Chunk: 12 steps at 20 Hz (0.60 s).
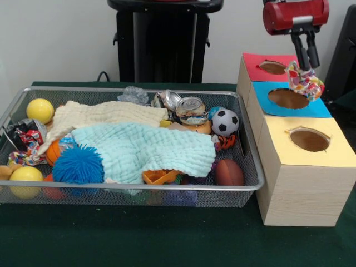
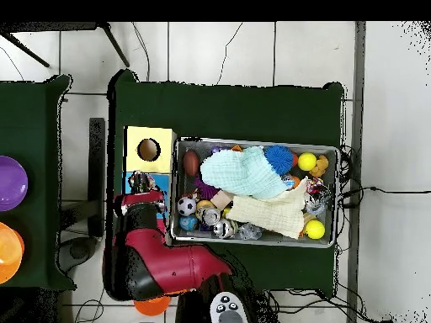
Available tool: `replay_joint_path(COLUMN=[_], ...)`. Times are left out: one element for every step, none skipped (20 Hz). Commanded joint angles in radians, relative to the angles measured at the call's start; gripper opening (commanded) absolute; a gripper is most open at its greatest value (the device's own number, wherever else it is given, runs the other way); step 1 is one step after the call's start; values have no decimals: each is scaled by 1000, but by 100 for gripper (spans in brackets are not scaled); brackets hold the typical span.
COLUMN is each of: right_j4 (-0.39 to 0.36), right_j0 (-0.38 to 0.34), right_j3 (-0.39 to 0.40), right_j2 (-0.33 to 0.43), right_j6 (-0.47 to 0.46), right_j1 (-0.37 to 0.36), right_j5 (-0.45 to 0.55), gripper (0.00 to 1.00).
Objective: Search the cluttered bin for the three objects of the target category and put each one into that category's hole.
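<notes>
Front view: gripper (image 1: pixel 307 62) at upper right of frame, closed on a multicoloured patterned wrapper. Wrapper hangs just over the far right edge of the blue box's hole (image 1: pixel 287 98), not inside it. Whether the wrapper touches the box top, cannot tell.

Three boxes in a row down the right side: red-topped box (image 1: pixel 257 68) at the top, blue-topped box (image 1: pixel 309 108) in the middle, yellow-topped box (image 1: pixel 311 156) lowest in frame. Each has one round hole in its top. Boxes sit just beside the right wall of the wire bin (image 1: pixel 247 161).

Bin fills left and centre of frame and is heavily cluttered:
- light blue cloth (image 1: pixel 150 153) draped across the middle, cream cloth (image 1: pixel 100 117) above and left of it
- blue spiky ball (image 1: pixel 78 165) at lower left, touching the blue cloth
- two yellow balls: yellow ball A (image 1: pixel 40 110) at upper left, yellow ball B (image 1: pixel 25 179) at lower left
- small soccer ball (image 1: pixel 225 122) at right, brown football (image 1: pixel 229 172) below it
- tin can (image 1: pixel 192 110) at top centre

Overhead view: red arm (image 2: pixel 156 256) comes up from bottom of frame, covering the red box; wrapper (image 2: pixel 141 182) shows over the blue box. Yellow box (image 2: pixel 162 139) clear, hole visible.
</notes>
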Motion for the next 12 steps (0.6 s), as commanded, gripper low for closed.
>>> replay_joint_path(right_j4=[60, 53, 47, 41, 35, 34, 32, 33, 28, 27, 23, 24], right_j0=[6, 1, -3, -6, -9, -8, -7, -4, -3, -1, 2, 5], right_j3=[-88, -89, -90, -91, -91, -92, -94, -96, -99, -101, -104, -107], right_j2=[-64, -62, -60, -59, -57, -59, -60, -61, -60, -59, -58, -57], right_j6=[188, 190, 193, 195, 199, 201, 203, 202, 202, 201, 199, 196], right_j1=[83, 84, 84, 88, 87, 89, 91, 94, 101, 104, 111, 113], right_j5=[-93, -96, -99, -103, -111, -121, -130, -133, -141, -142, -150, -149], gripper=[0, 0, 0, 0, 0, 0, 0, 0, 0, 0, 0, 0])
